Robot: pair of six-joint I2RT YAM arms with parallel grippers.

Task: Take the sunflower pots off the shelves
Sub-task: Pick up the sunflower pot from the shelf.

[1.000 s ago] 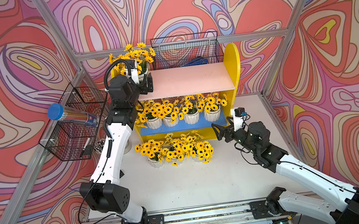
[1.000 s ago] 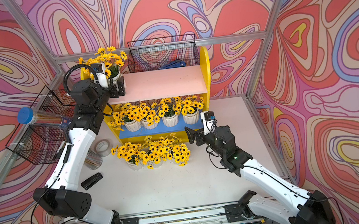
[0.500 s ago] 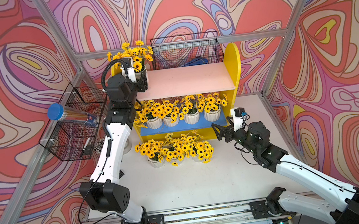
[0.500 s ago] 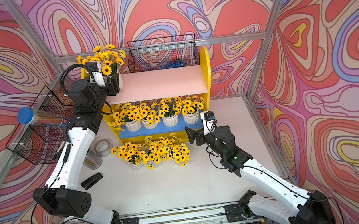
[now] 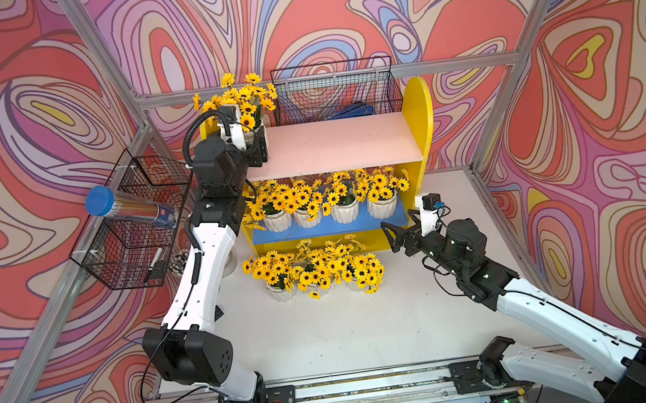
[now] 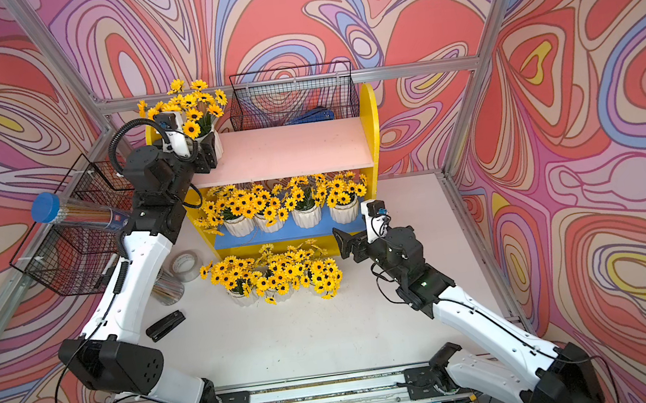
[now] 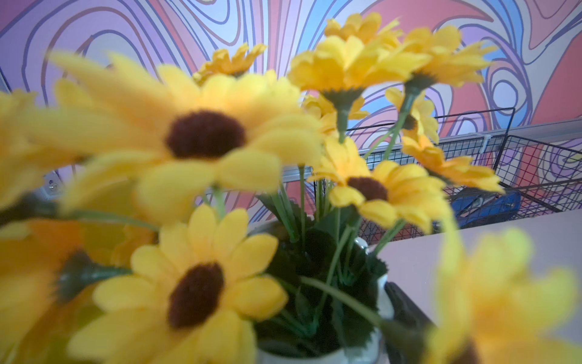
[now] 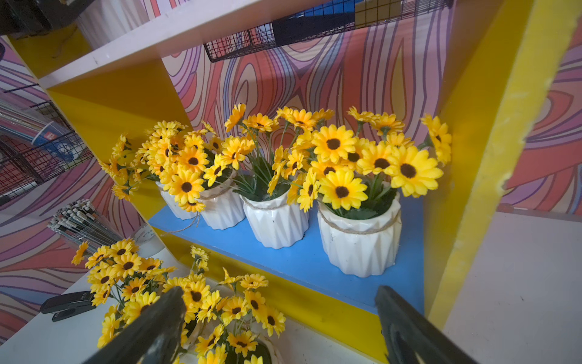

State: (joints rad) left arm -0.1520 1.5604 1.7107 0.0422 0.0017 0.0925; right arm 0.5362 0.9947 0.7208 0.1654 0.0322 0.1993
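Upper centre in both top views: pot mostly hidden behind left gripper. Left wrist view: nearest sunflowers blurred, pot cut by frame edge. Blue object in rear basket unidentifiable

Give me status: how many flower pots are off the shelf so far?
Done: three pots stand on the table in front of the shelf. In hand: the left end effector is shut on the one pot at the pink board's left end. Left: four pots in a row on the blue board; the open right end effector faces them, touching none.
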